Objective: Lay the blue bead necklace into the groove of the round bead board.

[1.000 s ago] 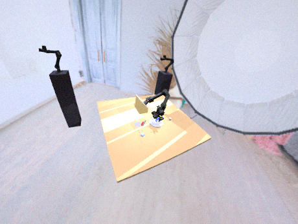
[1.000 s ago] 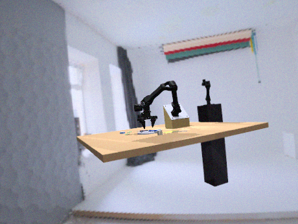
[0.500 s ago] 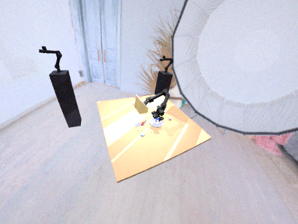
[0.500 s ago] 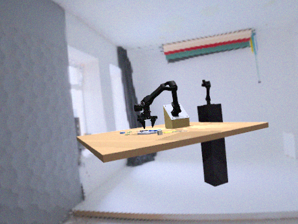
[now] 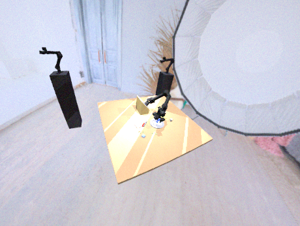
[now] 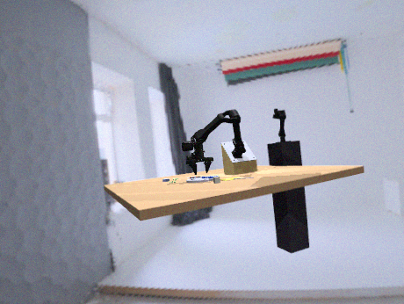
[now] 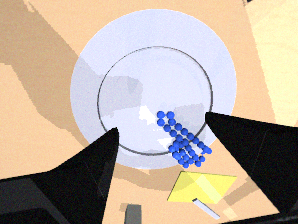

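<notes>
The round white bead board (image 5: pixel 157 125) (image 6: pixel 192 179) (image 7: pixel 97 55) lies flat on the table, with a thin dark ring line marking a circle on it. The blue bead necklace (image 7: pixel 179 145) lies in a narrow, bunched heap. In the wrist view it runs from inside the ring, across the ring line at the lower right, to the board's outer edge. Its upper end lies loosely doubled; its lower end is clumped. My gripper (image 6: pixel 201 172) (image 7: pixel 161 123) is wide open and empty above the board. In the wrist view the necklace lies nearer the right finger.
A yellow sheet (image 7: pixel 200 188) and a light stick (image 7: pixel 206 208) lie beside the board, with a grey block (image 5: pixel 171 119) (image 6: pixel 216 179) (image 7: pixel 133 214) nearby. A slanted box (image 5: pixel 141 106) (image 6: pixel 239 167) stands near the arm. A small blue block (image 5: pixel 143 136) (image 6: pixel 166 180) and a red piece (image 5: pixel 143 124) also lie there.
</notes>
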Tool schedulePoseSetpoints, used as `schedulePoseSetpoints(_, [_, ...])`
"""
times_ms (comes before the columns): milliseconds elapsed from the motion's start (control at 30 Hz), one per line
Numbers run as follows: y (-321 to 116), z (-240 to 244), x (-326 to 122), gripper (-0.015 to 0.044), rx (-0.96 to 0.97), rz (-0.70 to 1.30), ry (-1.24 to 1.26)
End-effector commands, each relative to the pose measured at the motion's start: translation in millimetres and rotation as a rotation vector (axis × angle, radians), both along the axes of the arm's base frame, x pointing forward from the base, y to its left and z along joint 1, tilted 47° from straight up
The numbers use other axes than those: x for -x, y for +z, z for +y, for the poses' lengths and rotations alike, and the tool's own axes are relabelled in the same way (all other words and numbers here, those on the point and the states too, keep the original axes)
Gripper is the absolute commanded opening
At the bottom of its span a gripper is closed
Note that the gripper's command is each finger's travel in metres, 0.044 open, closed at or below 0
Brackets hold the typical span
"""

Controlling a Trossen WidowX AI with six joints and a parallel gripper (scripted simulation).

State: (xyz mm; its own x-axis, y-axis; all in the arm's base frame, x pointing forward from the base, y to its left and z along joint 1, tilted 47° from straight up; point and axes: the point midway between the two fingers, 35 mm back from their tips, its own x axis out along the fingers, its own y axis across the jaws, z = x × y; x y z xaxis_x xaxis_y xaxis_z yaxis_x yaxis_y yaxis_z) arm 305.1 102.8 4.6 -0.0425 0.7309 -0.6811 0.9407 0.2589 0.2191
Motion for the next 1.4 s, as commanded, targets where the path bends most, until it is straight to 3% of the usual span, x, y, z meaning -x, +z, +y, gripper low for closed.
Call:
schedulePoseSetpoints(0, [0,0,0,0.0440,0.002,-0.001,0.003])
schedulePoseSetpoints(800, [0,0,0,0.0440,0.002,-0.001,0.003])
schedulePoseSetpoints(967, [18,10,18,0.0310,-0.002,-0.083,0.080])
schedulePoseSetpoints(1367, [56,31,72,0.0310,-0.019,-0.308,0.292])
